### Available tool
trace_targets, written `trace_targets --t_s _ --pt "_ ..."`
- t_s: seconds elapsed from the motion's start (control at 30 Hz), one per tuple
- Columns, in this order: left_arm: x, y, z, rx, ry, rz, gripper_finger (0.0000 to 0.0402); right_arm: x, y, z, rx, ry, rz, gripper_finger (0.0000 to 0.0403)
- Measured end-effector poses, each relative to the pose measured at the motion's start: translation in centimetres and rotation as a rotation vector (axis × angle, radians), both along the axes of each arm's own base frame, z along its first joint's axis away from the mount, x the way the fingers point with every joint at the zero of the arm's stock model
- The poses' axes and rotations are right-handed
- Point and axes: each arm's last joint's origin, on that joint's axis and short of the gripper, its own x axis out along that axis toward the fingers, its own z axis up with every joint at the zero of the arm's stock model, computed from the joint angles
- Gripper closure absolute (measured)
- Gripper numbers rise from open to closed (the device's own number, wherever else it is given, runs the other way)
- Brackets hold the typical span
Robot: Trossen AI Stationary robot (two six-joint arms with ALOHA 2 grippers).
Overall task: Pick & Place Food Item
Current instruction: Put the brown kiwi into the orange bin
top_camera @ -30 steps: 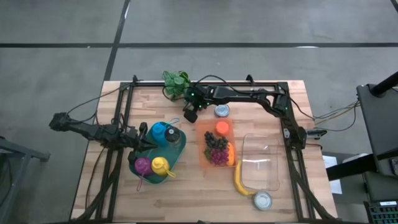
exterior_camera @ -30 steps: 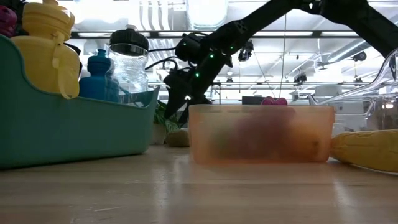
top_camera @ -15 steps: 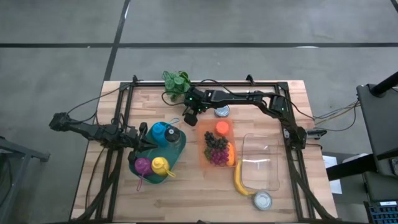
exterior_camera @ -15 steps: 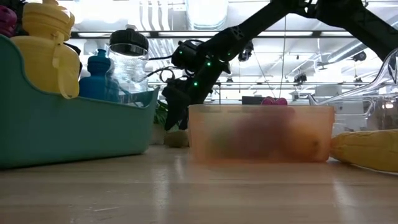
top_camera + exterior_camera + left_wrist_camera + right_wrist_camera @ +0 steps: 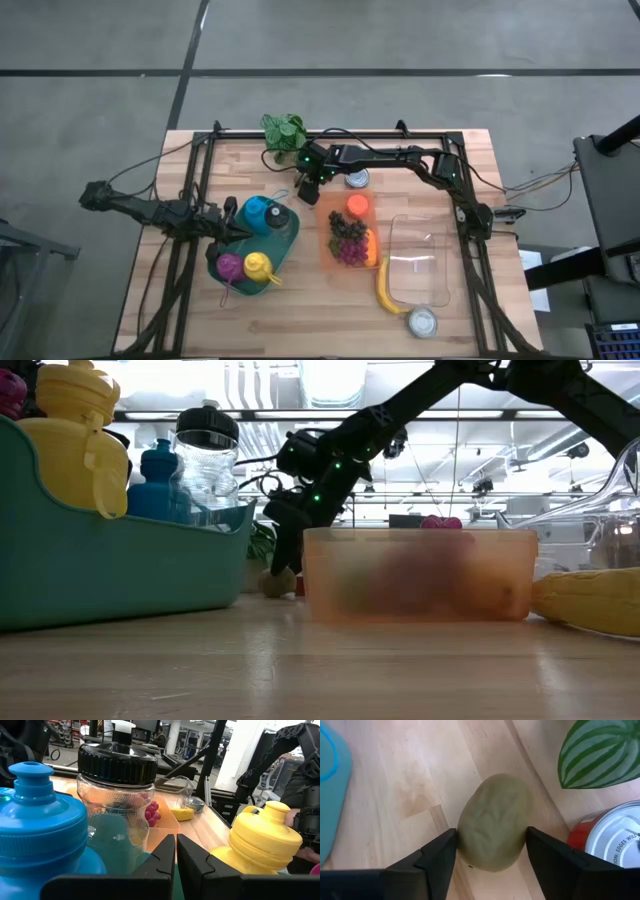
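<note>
A smooth, dull olive-green, egg-shaped food item [image 5: 493,822] lies on the pale wooden bench [image 5: 300,300], near the far edge, with the right tool [image 5: 490,857] set down around it. In the right wrist view the two dark, angular fingers [image 5: 437,855] stand one on each side of the item, right against its flanks; whether they press it cannot be told. A striped green leaf [image 5: 600,752] of the small plant [image 5: 283,131] hangs just beside the item, and a metal can [image 5: 615,840] with a red label and a ribbed silver lid stands near it on the other side.

From above, the right arm reaches along the far side of the bench to that spot. Nearer the middle sits a translucent orange tub [image 5: 350,232] holding dark grapes [image 5: 347,229] and an orange fruit, with a clear plastic box [image 5: 418,262] next to it, a yellow banana [image 5: 384,290] along that box's side and a small round tin [image 5: 422,321] at the near edge.

The left tool [image 5: 176,851] rests over the teal bin [image 5: 286,240] with its fingers pressed together, among a blue bottle [image 5: 42,830], a clear jar with a black screw lid [image 5: 117,762] and a yellow bottle [image 5: 265,837].
</note>
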Motion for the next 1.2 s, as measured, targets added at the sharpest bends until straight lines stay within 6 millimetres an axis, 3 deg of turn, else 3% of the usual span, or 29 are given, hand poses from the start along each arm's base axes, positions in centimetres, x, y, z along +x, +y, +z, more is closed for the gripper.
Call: trace_targets --t_s 0.23,0.9,1.2 --pt "0.0 0.0 0.0 0.0 0.0 0.0 0.038 0.0 0.0 0.0 0.006 -0.006 -0.013 0.0204" --pt "0.0 0.0 0.0 0.0 0.0 0.0 0.038 -1.0 0.3 0.0 0.093 0.094 -0.07 0.0209" --pt "0.0 0.0 0.0 0.001 0.001 0.0 0.038 -1.9 0.7 2.1 0.106 0.101 -0.076 0.0209"
